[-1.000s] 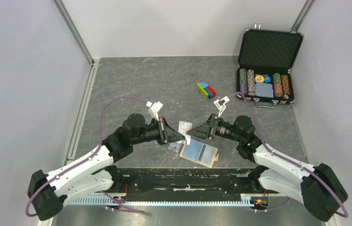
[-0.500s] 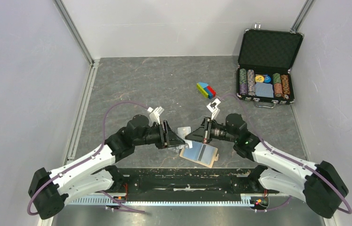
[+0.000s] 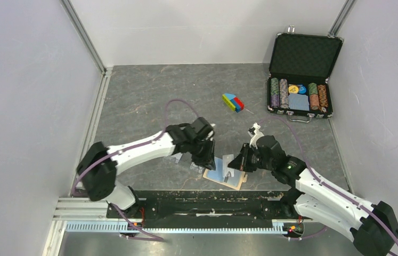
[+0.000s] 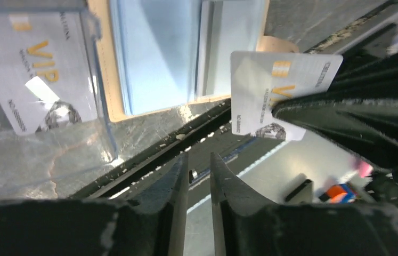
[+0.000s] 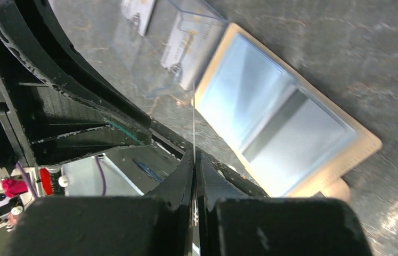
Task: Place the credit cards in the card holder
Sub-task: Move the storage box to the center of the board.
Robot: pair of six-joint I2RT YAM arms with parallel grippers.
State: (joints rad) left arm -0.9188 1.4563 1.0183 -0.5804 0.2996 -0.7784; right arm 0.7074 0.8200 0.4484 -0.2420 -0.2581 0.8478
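Note:
The tan card holder [image 3: 235,180] lies open on the table near the front edge, its light blue pockets [image 5: 271,117] facing up. My right gripper [image 3: 233,163] is shut on one pale grey credit card [image 4: 276,88], holding it upright above the middle of the holder; in the right wrist view that card [image 5: 193,106] shows edge-on between my fingertips [image 5: 194,156]. A second credit card [image 4: 37,69] with gold "VIP" lettering lies left of the holder under a clear plastic piece. My left gripper [image 4: 199,157] hovers by the holder's left edge [image 3: 207,160], its jaws slightly apart and empty.
A clear plastic stand [image 3: 181,159] sits left of the holder. An open black poker-chip case [image 3: 299,80] stands at the back right, with coloured blocks [image 3: 233,102] to its left. The black base rail [image 3: 202,200] runs along the near edge.
The card passed from my left gripper to my right, which shut on it and lowered it toward the holder. My left gripper let go and the left arm swung round beside the holder.

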